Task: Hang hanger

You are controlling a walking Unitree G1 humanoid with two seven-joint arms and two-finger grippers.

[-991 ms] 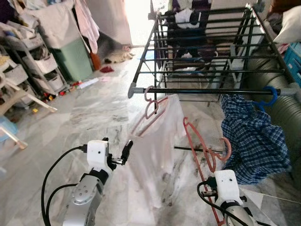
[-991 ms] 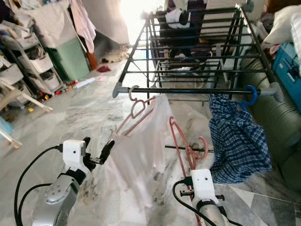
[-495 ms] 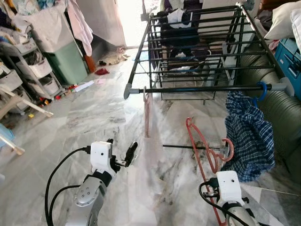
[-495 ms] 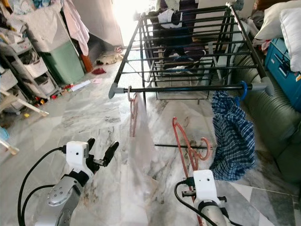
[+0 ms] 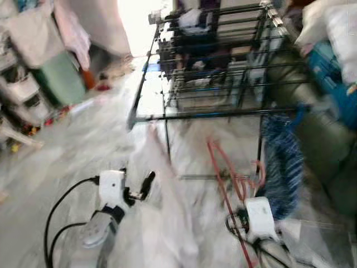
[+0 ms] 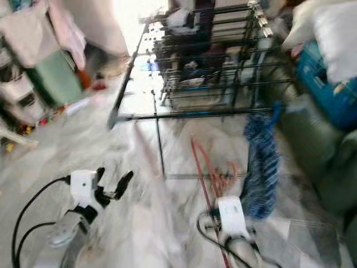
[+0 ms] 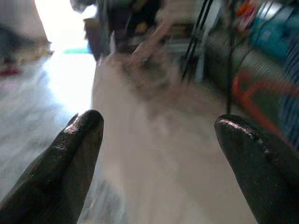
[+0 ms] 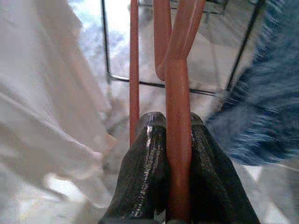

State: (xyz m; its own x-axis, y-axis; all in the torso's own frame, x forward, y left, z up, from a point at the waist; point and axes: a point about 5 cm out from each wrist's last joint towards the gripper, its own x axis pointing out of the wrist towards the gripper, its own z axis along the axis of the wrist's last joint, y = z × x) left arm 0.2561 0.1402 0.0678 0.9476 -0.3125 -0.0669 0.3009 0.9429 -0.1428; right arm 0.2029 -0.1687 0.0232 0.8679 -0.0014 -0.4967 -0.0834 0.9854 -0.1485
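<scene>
My right gripper is shut on a red-orange plastic hanger, which rises from it toward the front bar of the black drying rack. A white garment hangs from that bar just left of the hanger, and a blue checked shirt hangs at the bar's right end. My left gripper is held up to the left of the white garment, open, with nothing between its fingers. The head views are blurred.
A grey-green sofa with a blue box and white pillows runs along the right of the rack. Shelves, a green bin and hanging clothes line the left wall. Marble floor lies open on the left.
The whole picture has shifted and blurred, so the camera has moved; the rack now sits further left in view. Both grippers have moved and the right one still grips the hanger.
</scene>
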